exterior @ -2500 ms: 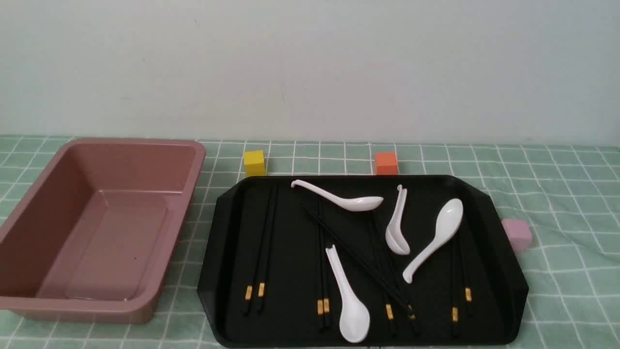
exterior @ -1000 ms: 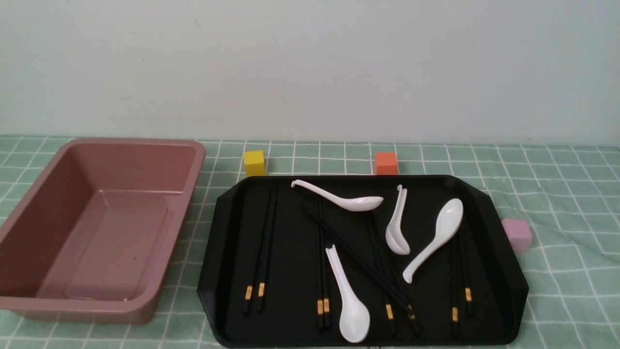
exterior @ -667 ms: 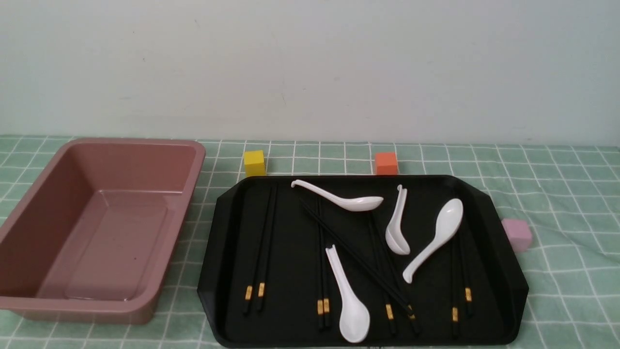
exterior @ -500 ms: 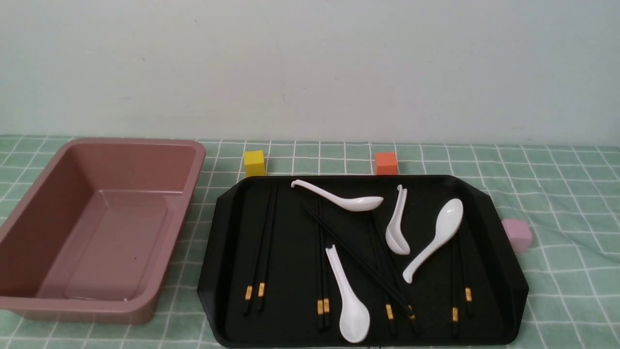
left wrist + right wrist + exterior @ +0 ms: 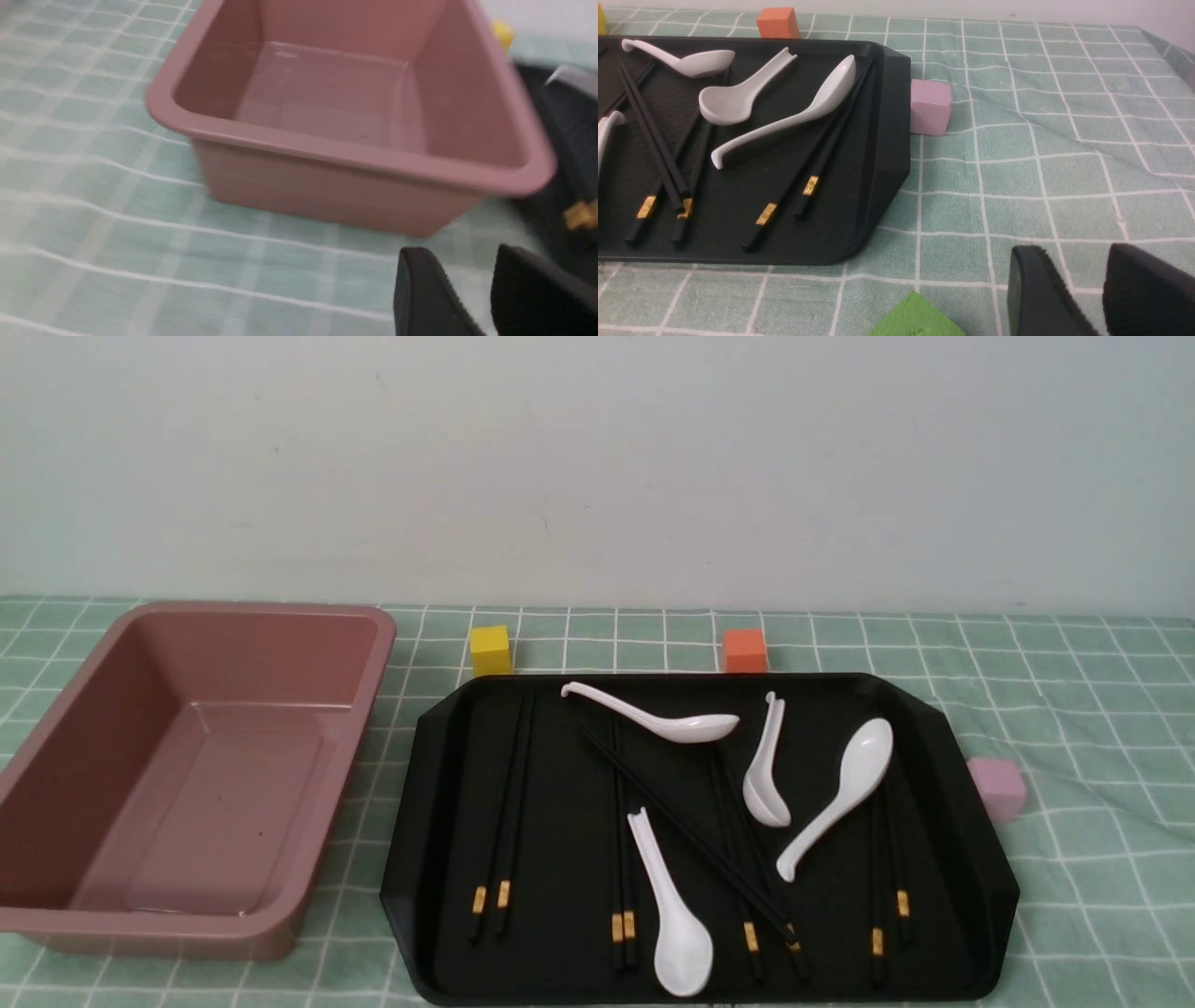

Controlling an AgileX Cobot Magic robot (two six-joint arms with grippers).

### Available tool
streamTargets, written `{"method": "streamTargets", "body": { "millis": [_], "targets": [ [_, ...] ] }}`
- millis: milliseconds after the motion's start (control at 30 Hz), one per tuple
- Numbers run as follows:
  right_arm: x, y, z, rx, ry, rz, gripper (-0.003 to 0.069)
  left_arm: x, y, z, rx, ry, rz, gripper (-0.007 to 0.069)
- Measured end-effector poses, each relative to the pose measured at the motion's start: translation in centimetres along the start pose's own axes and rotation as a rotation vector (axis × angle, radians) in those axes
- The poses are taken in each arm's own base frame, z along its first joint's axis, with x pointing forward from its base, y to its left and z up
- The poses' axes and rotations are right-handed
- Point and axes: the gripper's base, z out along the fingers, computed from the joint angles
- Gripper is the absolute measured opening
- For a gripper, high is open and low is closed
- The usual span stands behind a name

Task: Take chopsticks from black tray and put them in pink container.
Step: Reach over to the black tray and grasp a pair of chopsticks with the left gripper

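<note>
Several pairs of black chopsticks (image 5: 509, 803) with gold bands lie lengthwise in the black tray (image 5: 962, 784), and one pair lies diagonally across the middle. The pink container (image 5: 187, 765) stands empty to the tray's left. Neither gripper shows in the front view. In the left wrist view my left gripper (image 5: 460, 254) hovers open over the cloth, just in front of the pink container (image 5: 355, 93), with the tray's edge (image 5: 565, 140) beside it. My right gripper (image 5: 1071, 252) is open over the cloth, to the right of the tray (image 5: 892, 140) and its rightmost chopsticks (image 5: 817, 158). Both hold nothing.
Several white soup spoons (image 5: 840, 793) lie among the chopsticks, some resting on them. A yellow cube (image 5: 491, 649) and an orange cube (image 5: 745, 651) stand behind the tray. A pale pink cube (image 5: 995, 788) touches its right side. A green block (image 5: 917, 317) lies near my right gripper.
</note>
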Motion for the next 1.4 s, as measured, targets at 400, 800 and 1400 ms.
{"method": "streamTargets", "body": {
  "millis": [400,800,1400],
  "targets": [
    [0.0,0.0,0.0,0.0,0.0,0.0,0.024,-2.3,-1.3,-0.4,0.245,-0.183,-0.876,0.0239],
    [0.0,0.0,0.0,0.0,0.0,0.0,0.024,-9.0,-2.7,-4.2,0.502,-0.613,-0.895,0.0235],
    [0.0,0.0,0.0,0.0,0.0,0.0,0.024,-10.0,-8.2,12.3,-0.212,1.031,-0.185,-0.0013]
  ]
}}
